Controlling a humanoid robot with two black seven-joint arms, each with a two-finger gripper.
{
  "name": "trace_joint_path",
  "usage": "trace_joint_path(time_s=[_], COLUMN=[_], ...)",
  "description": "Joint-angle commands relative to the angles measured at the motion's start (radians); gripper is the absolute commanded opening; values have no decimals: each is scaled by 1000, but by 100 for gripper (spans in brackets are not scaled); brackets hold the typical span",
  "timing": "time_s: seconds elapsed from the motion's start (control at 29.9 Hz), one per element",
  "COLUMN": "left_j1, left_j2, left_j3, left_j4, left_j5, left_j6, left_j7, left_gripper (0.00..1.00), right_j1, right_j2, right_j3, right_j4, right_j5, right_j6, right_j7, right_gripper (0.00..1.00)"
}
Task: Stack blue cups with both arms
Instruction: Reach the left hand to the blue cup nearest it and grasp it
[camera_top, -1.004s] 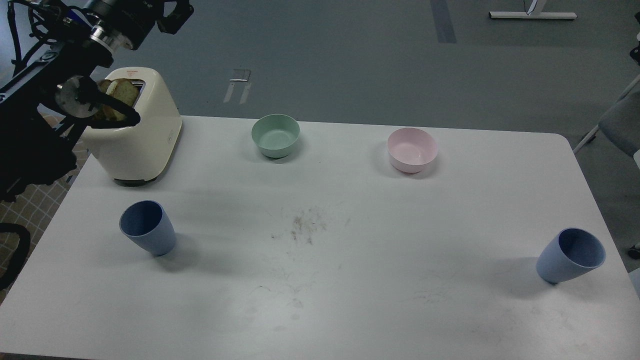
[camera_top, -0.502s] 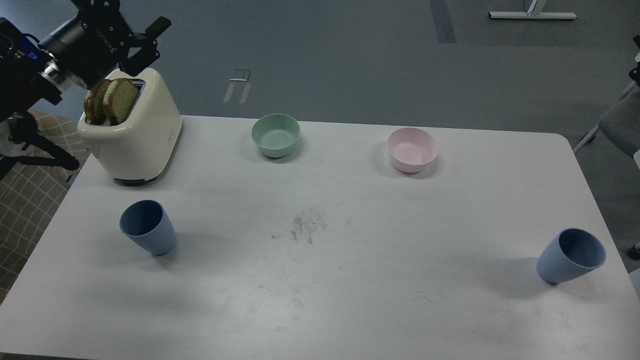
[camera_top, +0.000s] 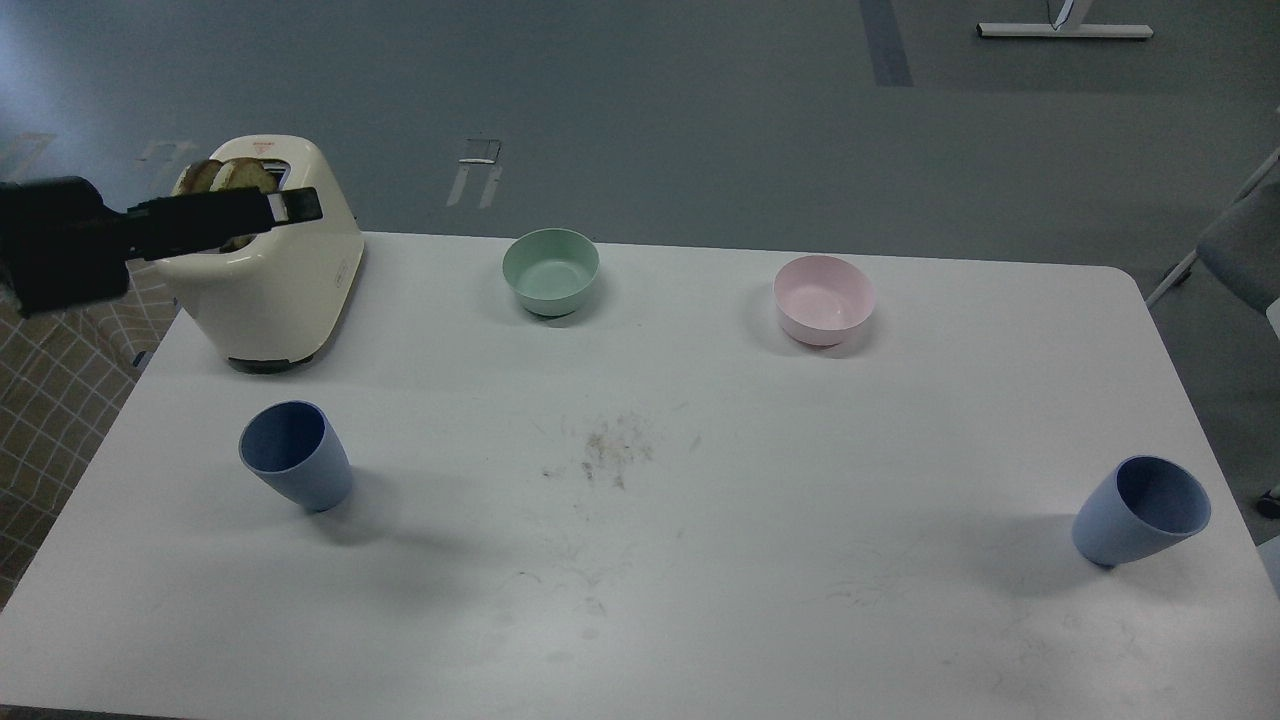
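Two matte blue cups standing apart on the white table (camera_top: 640, 600): left blue cup (camera_top: 296, 455) at lower left, right blue cup (camera_top: 1140, 510) at lower right. Black left gripper (camera_top: 295, 205) at upper left, in front of the cream toaster (camera_top: 270, 280). Seen side-on, so cannot tell if wide or narrow. Holding nothing. No right gripper in sight.

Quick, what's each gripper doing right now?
Left gripper: seen edge-on in front of the toaster; open or shut cannot be told.
Right gripper: not in view.
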Motion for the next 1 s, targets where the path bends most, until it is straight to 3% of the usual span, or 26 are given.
trace_joint_path(time_s=[0.0,0.17,0.6,0.9,0.97], left_j1=[2,21,170,186,186], left_j2=[1,-42,-136,-140,-154], left_j3=[17,46,61,63,63], left_j4=[-33,-37,-21,3,19], left_j5=[260,510,727,729,730], left_j6=[-2,-2,-2,-2,-2], left_j7=[-2,-2,-2,-1,-2], left_gripper=[95,95,89,74,66], right_j1=[0,1,-2,-7,-8], right_j2=[-1,-4,-8,-10,-10], right_j3=[5,17,37,37,37], right_j4=[2,2,0,-2,0], right_j5=[0,0,0,1,1], right_j6=[0,0,0,0,0], right_j7=[0,0,0,0,0], right_gripper=[100,100,100,100,100])
